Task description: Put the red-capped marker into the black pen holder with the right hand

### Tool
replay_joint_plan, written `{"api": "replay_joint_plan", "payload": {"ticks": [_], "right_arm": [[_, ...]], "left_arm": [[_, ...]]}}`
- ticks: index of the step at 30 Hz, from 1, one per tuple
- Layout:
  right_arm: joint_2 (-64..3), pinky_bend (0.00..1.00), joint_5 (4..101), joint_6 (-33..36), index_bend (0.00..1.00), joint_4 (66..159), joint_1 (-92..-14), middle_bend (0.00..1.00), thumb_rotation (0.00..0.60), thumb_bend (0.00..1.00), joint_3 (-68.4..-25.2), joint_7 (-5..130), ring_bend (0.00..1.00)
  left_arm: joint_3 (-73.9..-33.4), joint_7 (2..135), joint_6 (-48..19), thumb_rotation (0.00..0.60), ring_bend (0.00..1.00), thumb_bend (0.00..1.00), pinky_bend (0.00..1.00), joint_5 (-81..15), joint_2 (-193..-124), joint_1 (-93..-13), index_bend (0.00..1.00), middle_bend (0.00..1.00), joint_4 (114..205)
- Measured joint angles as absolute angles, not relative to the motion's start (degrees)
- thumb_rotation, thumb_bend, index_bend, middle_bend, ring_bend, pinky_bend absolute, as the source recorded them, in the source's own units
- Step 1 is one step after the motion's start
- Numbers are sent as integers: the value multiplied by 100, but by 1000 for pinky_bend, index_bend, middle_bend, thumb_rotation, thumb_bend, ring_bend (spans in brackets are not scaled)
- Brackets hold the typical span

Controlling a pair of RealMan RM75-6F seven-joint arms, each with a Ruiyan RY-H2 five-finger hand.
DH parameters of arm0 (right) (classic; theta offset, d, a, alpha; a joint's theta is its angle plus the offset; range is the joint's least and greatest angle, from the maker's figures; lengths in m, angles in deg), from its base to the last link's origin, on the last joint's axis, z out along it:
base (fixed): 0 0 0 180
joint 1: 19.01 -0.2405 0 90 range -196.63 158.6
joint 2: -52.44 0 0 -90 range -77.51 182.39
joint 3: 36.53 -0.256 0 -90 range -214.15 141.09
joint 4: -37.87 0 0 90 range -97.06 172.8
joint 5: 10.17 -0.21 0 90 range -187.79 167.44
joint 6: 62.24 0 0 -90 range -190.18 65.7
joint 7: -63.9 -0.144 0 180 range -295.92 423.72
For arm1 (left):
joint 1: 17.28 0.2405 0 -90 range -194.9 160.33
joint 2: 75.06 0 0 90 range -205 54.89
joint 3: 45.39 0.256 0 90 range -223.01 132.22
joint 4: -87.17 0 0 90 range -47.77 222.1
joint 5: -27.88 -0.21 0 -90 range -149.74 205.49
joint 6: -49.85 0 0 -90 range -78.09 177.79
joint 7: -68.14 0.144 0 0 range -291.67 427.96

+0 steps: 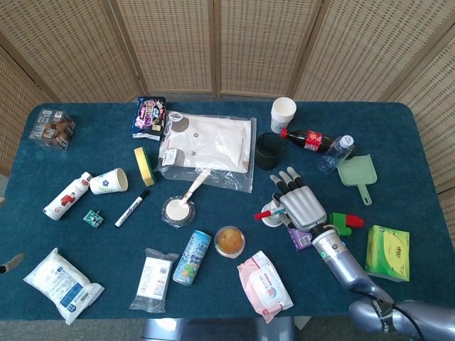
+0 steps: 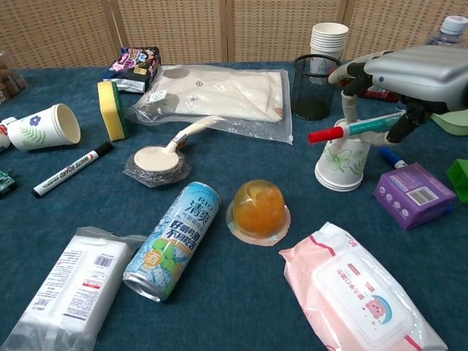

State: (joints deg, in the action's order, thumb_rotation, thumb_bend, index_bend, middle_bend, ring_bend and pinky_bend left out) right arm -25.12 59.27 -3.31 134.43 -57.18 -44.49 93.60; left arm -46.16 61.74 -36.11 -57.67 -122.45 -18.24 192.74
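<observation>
1. Your red-capped marker [image 2: 349,130] lies nearly level in the air, cap pointing left, just above an upturned paper cup [image 2: 342,164].
2. Your right hand [image 2: 409,77] pinches its barrel from above (the other fingers [image 1: 287,182] stay spread forward).
3. The black pen holder [image 2: 314,86] stands just behind, near the white cup stack [image 2: 329,40] on the table [image 1: 398,128].

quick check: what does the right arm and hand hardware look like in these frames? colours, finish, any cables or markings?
The right hand has a smooth silver-grey metallic back shell and light grey segmented fingers with black at the knuckles. The right arm is a glossy silver tube with a dark ring band at the wrist. No loose cables, sleeves or readable markings show. The left arm and hand are out of view.
</observation>
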Motion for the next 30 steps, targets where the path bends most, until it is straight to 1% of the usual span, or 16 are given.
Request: {"api": "replay_joint_plan", "payload": {"ticks": [5, 12, 23, 30], "right_arm": [[-2573, 70, 6037, -277, 583, 13341, -5707, 80, 600, 406, -4437, 9189, 0], [-2602, 71, 6284, -122, 616, 13249, -5671, 91, 600, 420, -4411, 9029, 0], [-2376, 72, 6491, 92, 629, 13551, -5619, 102, 600, 427, -4445, 9082, 0], [-2263, 82, 6403, 96, 629, 13824, -5715, 103, 600, 427, -4718, 8958, 0]], "left_arm": [[-4623, 6189, -3601, 600, 0, 54, 0, -5743, -12249, -1830, 0, 0, 19281], [-4621, 6212, -3589, 600, 0, 54, 0, -5743, -12251, -1838, 0, 0, 19291], [-4616, 6178, -3600, 600, 0, 53, 0, -5760, -12241, -1833, 0, 0, 19293], [-4609, 6153, -3596, 600, 0, 54, 0, -5765, -12234, -1831, 0, 0, 19290]]}}
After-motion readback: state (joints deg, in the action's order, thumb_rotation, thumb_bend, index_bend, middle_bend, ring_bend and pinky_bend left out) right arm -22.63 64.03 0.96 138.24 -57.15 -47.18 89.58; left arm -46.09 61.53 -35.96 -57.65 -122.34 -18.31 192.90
